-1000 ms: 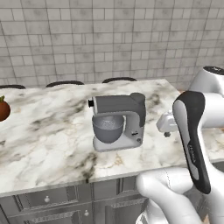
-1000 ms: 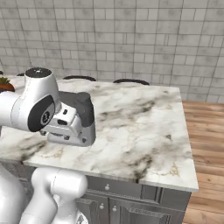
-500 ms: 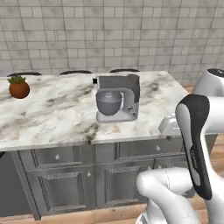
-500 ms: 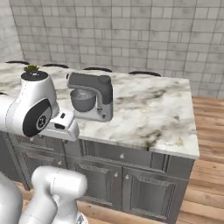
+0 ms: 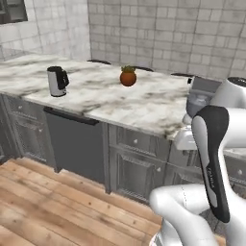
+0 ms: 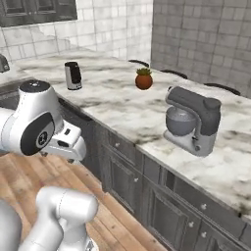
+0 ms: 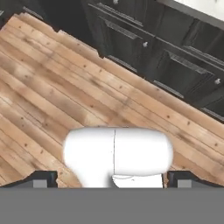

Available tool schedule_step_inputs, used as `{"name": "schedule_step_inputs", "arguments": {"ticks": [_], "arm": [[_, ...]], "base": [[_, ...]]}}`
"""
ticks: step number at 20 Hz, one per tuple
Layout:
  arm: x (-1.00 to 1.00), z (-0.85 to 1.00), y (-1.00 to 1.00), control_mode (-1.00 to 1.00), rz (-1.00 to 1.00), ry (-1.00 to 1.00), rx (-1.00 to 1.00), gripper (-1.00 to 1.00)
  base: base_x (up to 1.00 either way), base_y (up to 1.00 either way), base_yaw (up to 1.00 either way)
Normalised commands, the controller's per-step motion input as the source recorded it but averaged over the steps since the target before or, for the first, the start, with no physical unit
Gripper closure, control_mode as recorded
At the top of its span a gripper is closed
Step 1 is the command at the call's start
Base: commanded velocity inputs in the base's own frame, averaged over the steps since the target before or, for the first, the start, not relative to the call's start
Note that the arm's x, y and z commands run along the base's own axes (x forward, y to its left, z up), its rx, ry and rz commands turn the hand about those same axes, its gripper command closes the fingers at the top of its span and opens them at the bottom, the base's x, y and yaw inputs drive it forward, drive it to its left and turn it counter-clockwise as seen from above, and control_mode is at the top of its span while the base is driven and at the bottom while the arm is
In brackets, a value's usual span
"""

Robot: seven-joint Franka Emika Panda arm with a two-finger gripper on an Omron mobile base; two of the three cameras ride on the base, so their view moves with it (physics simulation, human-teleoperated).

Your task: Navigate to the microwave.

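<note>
We saw a dark box [image 5: 10,10] cut off at the upper left, too little to identify; the tool [image 7: 112,180] stood released, holding nothing.

The room is a kitchen with a grey tiled wall [image 5: 192,33] at the back. A long marble counter [image 5: 120,98] runs below it, white with dark swirls. Under the counter are dark grey cabinets [image 6: 162,206] with small round knobs, and a flat grey dishwasher front [image 5: 74,144] with a bar handle. The floor [image 7: 65,83] is made of light brown wood planks.
</note>
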Motion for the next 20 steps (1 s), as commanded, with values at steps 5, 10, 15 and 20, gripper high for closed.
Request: {"name": "schedule_step_inputs", "arguments": {"ticks": [5, 10, 15, 20], "arm": [[0.0, 0.0, 0.0, 1.0, 0.0, 0.0, 0.0, -1.0], [0.0, 0.0, 0.0, 1.0, 0.0, 0.0, 0.0, -1.0], [0.0, 0.0, 0.0, 1.0, 0.0, 0.0, 0.0, -1.0], [0.0, 0.0, 0.0, 1.0, 0.0, 0.0, 0.0, -1.0]], "base": [[0.0, -0.03, 0.72], [0.0, 0.0, 0.61], [0.0, 0.0, 0.68], [0.0, 0.0, 0.73]]}}
